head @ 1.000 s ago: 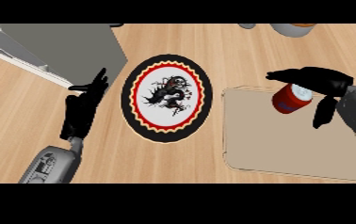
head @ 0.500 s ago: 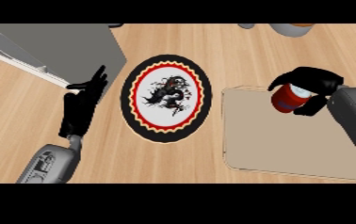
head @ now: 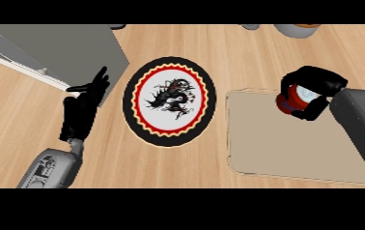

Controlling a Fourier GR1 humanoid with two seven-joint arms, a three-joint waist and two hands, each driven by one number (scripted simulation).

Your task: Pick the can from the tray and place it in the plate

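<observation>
the right hand (head: 312, 86) curled round the can (head: 298, 98) on the tray (head: 285, 147), likely to lift it toward the plate (head: 170, 101); the left hand (head: 82, 109) rested open.

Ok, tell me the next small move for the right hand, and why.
Probably lift the can straight up off the tray. The right hand is curled round it, yet the can looks seated on the tray, and the plate lies to its left.
</observation>
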